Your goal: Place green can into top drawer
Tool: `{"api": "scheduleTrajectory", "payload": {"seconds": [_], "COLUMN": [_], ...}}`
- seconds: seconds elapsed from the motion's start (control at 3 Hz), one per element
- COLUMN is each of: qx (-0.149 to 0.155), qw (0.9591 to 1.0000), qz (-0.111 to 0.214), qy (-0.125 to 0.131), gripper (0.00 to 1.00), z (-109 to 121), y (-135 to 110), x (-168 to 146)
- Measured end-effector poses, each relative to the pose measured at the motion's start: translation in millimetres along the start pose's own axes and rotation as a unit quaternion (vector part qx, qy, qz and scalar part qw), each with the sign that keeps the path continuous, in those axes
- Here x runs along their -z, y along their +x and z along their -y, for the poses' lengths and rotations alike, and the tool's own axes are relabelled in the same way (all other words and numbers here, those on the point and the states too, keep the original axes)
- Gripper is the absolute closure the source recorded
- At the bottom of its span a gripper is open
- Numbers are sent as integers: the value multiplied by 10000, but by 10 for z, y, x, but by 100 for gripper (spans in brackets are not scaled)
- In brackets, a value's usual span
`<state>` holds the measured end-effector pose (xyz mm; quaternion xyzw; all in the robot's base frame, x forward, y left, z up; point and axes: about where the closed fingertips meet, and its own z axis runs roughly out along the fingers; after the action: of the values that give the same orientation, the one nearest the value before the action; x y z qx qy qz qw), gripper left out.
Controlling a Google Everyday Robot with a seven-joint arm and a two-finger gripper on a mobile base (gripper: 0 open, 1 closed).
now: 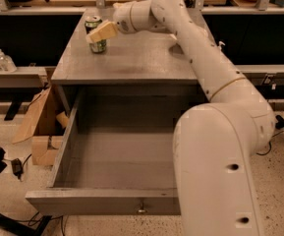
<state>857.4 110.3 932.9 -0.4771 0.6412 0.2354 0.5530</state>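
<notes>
At the far left corner of the tabletop (131, 63): item one, green can (98, 46), upright, silver top showing, standing on the surface just inside the left edge.

Contact: end effector (100, 33), cream-coloured, lies across the front of the can at mid height, touching or very nearly so. Whether it is clenched on the can or released cannot be told from this view. The white arm (205, 58) runs in from the right side, over the far right part of the tabletop.

Destination: top drawer (107, 203), pulled fully out below the near edge of the tabletop. Nothing lies in the part of its floor that shows; the arm's bulk covers its right portion. Small metal knob (141, 210) sits at the centre of the front panel.

Progress, as judged: drawer open, done. Can not yet lifted, not yet carried, not yet in the drawer. Remaining: secure the can, bring it past the near edge, lower it inside, let go.

Markings: pale patches on the can, none legible. No brand name can be read, nor any other writing.

Surroundings: cardboard box (36, 127) on the floor, left of the drawer.
</notes>
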Motion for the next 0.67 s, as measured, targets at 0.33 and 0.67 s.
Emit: {"api": "scheduleTrajectory", "payload": {"seconds": [0.33, 0.67], "qx": [-263, -399], "qw": [9996, 9990], "qz": [33, 34], "qy": [-105, -200], "gripper": [0, 13], "z": [-41, -99], "y": [86, 162], "x": [-300, -493]}}
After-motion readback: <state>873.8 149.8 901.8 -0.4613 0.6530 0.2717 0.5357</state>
